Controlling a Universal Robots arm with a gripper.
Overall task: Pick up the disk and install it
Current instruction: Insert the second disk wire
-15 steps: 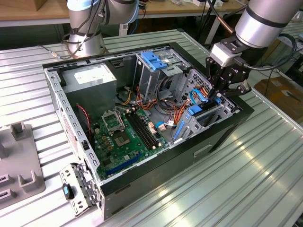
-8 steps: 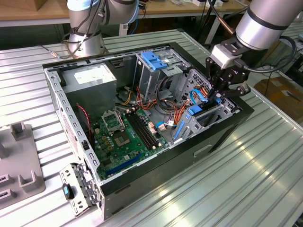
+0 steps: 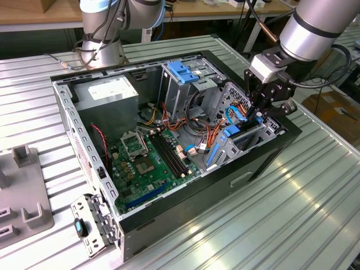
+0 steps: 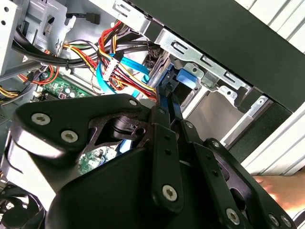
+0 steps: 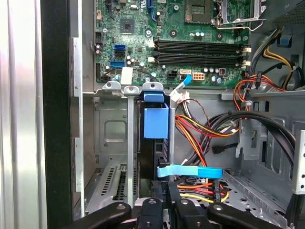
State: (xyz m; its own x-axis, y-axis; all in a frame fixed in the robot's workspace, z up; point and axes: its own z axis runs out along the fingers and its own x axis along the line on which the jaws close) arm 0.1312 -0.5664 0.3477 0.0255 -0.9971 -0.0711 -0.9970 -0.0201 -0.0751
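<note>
One disk (image 5: 155, 125) is seated upright in the drive bay (image 5: 112, 138), at six o'clock of the motherboard (image 5: 171, 33), gripped edgewise by the gripper (image 5: 166, 202) jaws.

Robotics lab, ribbed metal bench (image 3: 315, 214), workbenches behind

Nothing here is legible to me. The white sticker (image 3: 107, 90) on the grey power-supply box carries print, but in the exterior view it is too small to make out. The markings on the motherboard (image 5: 190, 28) in the first wrist view are only pale specks beside the chips and sockets. The disk (image 5: 148, 157) stands edge-on in its bay and offers no lettering I can read.
</note>
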